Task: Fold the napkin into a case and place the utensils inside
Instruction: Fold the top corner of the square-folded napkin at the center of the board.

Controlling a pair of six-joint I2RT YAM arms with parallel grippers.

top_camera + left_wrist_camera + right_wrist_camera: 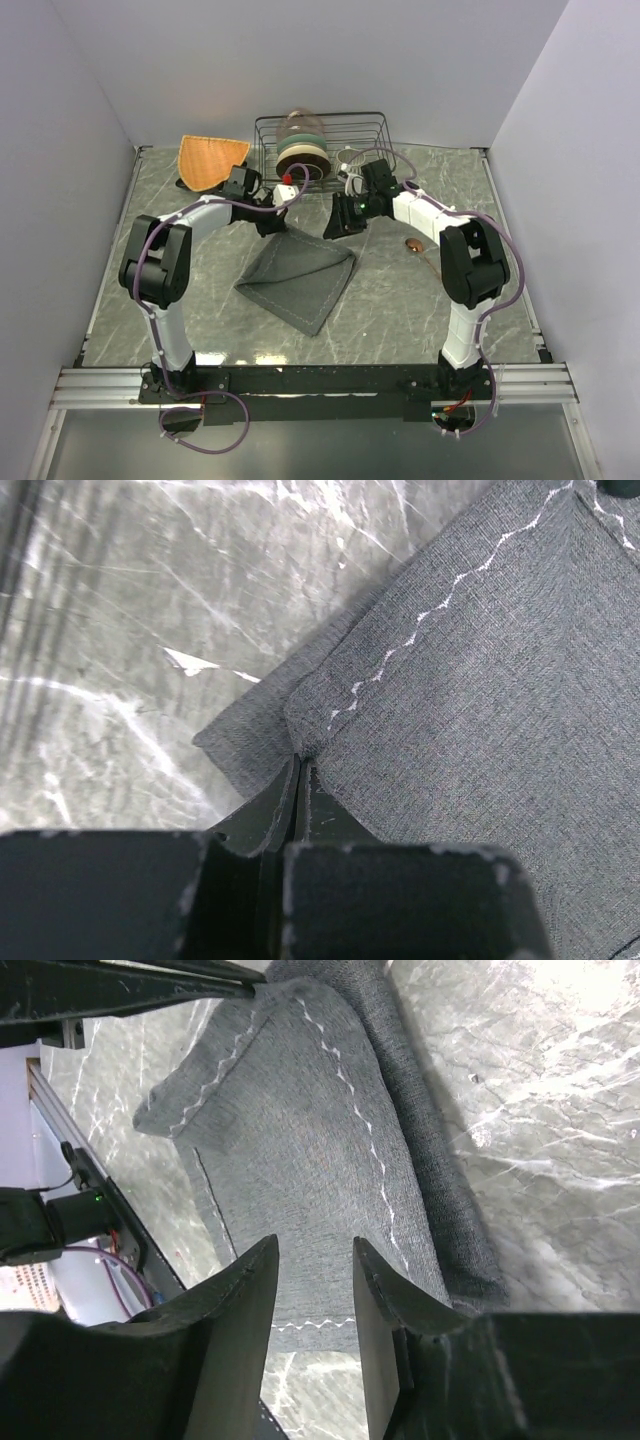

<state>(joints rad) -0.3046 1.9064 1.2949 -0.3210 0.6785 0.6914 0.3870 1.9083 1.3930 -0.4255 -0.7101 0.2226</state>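
Observation:
The dark grey napkin (300, 280) lies partly folded on the marble table, one layer doubled over with white zigzag stitching showing. My left gripper (275, 226) is shut on the napkin's far corner (300, 748), and the cloth (470, 680) spreads away from the jaws. My right gripper (331, 231) is open and empty, its jaws (314, 1245) hovering just over the napkin's (300, 1130) far right edge. A copper spoon (413, 245) lies on the table to the right of the napkin, beside the right arm. No finished case is in view.
A wire rack (372, 130) holding stacked dishes (302, 150) stands at the back centre. An orange fan-shaped mat (210, 158) lies at the back left. White walls enclose the table on three sides. The left arm (120, 985) shows in the right wrist view.

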